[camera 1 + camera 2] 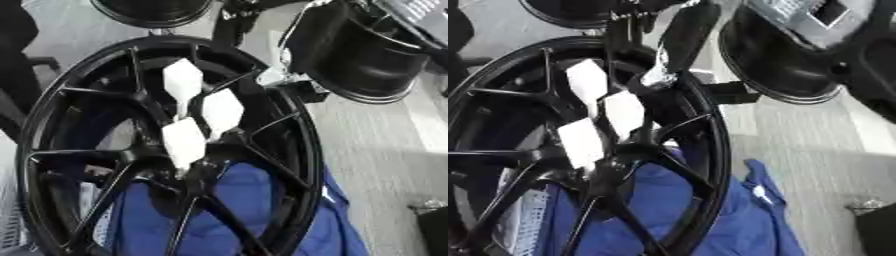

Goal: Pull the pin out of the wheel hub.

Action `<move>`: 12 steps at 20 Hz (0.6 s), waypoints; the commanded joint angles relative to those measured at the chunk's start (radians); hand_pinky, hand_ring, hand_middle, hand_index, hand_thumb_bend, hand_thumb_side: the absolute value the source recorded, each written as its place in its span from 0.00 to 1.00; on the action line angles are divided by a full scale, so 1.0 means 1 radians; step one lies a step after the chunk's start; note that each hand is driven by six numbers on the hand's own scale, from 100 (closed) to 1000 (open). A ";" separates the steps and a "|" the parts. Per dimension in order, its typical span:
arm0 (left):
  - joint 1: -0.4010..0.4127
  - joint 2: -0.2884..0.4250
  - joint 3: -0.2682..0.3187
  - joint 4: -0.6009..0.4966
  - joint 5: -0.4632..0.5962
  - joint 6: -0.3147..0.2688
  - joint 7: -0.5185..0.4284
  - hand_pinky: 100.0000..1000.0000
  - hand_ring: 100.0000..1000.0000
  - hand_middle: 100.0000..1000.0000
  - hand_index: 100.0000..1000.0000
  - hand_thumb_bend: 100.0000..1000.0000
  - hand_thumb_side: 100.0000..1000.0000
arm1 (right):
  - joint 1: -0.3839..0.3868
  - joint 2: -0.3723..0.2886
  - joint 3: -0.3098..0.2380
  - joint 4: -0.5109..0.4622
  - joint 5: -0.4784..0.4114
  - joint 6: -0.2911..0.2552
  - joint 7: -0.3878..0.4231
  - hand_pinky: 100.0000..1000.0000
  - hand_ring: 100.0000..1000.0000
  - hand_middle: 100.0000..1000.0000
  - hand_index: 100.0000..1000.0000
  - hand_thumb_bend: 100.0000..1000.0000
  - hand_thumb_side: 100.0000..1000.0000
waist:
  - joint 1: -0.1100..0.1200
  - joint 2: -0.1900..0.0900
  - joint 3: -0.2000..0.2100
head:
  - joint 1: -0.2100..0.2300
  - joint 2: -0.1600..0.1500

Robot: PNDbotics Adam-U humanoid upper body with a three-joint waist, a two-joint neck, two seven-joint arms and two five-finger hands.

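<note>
Centrally, a black spoked wheel hub [166, 150] fills the left and middle of the frame, standing over blue cloth [262, 210] at lower centre. Three white, flat-headed pins [184, 142] sit clustered at the hub's centre: one upper [182, 80], one mid-right [222, 111], one lower. In the right eye view a dark arm w/ a silver joint [662, 75] descends from the top edge toward the pins; its fingers are open. Left hand: not visible. Step, as judged: approach, pre-grasp; no pin appears withdrawn yet. Next move calls for pinching one white head, then pulling straight along its axis.
</note>
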 commanded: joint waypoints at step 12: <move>-0.009 0.019 -0.005 -0.016 -0.001 -0.001 -0.009 0.83 0.73 0.52 0.70 0.00 0.64 | 0.005 -0.060 0.019 -0.149 0.097 0.183 -0.110 0.87 0.80 0.73 0.80 0.34 0.23 | 0.005 -0.004 0.000 | 0.056 -0.079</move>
